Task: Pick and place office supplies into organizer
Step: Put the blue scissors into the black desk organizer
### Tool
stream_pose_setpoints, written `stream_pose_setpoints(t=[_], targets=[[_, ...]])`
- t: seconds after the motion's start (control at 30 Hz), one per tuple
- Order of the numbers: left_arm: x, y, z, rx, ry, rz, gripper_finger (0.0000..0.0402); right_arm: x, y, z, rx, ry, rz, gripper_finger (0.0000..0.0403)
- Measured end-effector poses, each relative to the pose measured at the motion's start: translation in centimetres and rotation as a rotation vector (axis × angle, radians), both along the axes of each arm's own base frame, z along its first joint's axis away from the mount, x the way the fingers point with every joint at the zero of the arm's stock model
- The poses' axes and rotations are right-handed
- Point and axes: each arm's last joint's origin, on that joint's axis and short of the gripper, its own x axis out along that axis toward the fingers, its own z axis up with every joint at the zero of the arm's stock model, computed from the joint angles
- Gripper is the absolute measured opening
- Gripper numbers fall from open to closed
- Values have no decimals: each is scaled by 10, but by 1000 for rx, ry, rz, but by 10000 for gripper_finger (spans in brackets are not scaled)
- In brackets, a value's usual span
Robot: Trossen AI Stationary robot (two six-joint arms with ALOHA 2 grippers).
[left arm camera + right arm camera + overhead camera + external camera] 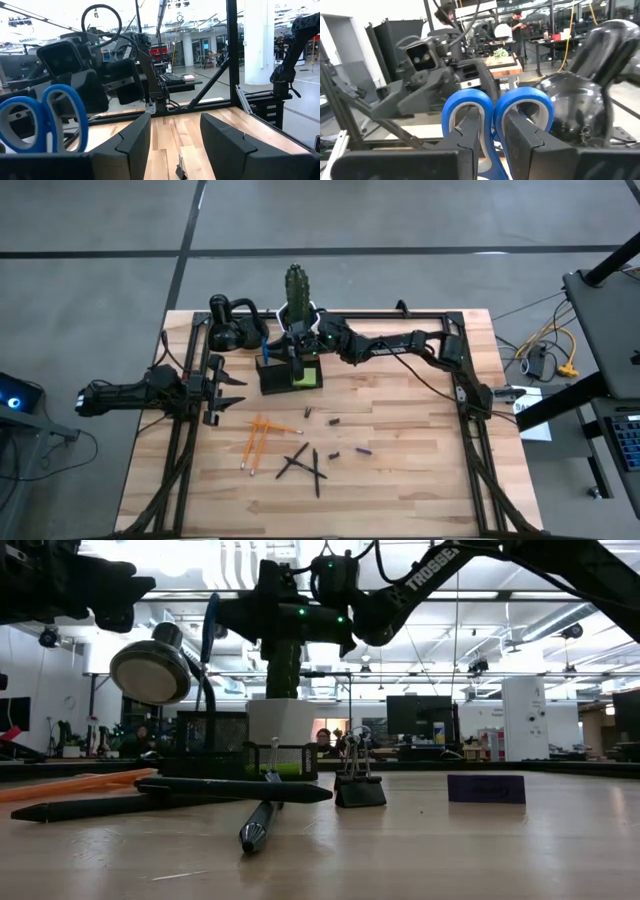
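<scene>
Right end effector [492, 137] clamps blue-handled scissors [497, 112] over organizer [288, 374].

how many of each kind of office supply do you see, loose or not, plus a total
orange pencils: 3, on the table
black pens: 3, on the table
small dark bits: 3, on the table
purple bit: 1, on the table
lime-green sticky-note pad: 1, in the organizer
blue-handled scissors: 1, in the jaws of the right gripper
total: 12
</scene>
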Motion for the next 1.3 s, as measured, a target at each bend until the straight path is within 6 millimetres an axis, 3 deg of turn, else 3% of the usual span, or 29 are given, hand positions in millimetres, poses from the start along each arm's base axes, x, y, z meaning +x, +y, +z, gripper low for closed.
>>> stream_pose_setpoints(t=[0.27, 0.77, 1.3], targets=[[0, 0, 0, 0, 0, 0, 157, 2, -2, -6, -5, 69, -2, 53], [0, 0, 0, 0, 3, 0, 157, -7, -29, -18, 57, 201, -56, 51], [0, 0, 0, -1, 5, 0, 157, -12, -32, -31, 96, 254, -60, 51]])
